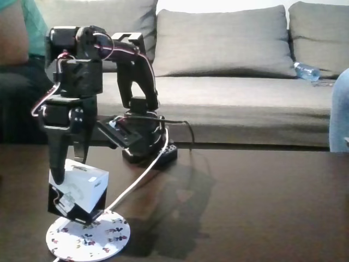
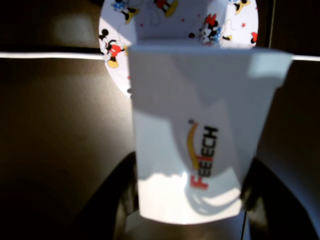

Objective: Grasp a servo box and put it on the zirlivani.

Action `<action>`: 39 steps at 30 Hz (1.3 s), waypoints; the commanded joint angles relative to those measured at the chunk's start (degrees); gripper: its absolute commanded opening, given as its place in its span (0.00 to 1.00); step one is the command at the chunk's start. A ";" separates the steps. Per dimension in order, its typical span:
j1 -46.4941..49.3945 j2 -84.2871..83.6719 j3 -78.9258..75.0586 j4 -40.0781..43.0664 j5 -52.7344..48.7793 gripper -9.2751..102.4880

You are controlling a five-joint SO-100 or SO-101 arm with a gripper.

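Note:
The servo box (image 1: 82, 188) is a white box with a black lower part. It hangs tilted, its lowest corner at or just above the zirlivani (image 1: 87, 237), a round white disc with small cartoon prints near the table's front left edge. My gripper (image 1: 68, 169) reaches down from above and is shut on the box. In the wrist view the box's white face (image 2: 200, 125) with a red and black logo sits between my dark fingers (image 2: 112, 200), and the disc (image 2: 150, 20) shows beyond its far edge.
The arm's base (image 1: 144, 147) stands behind on the dark table (image 1: 245, 207), with a white cable (image 1: 136, 180) running toward the disc. A grey sofa (image 1: 229, 49) holds a water bottle (image 1: 306, 71). A person (image 1: 16, 33) sits at far left.

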 commanded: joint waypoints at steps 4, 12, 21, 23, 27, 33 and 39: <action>0.26 0.44 -2.02 -0.62 -0.18 0.29; 0.26 0.44 -2.02 -0.62 -0.18 0.36; 0.35 0.53 -1.93 -0.35 -0.18 0.36; 0.35 0.70 -2.02 -0.09 -0.18 0.36; 0.26 1.76 -2.46 0.97 -0.18 0.36; -2.11 10.02 -5.45 8.00 -0.18 0.20; -7.12 22.76 -1.05 10.28 0.35 0.13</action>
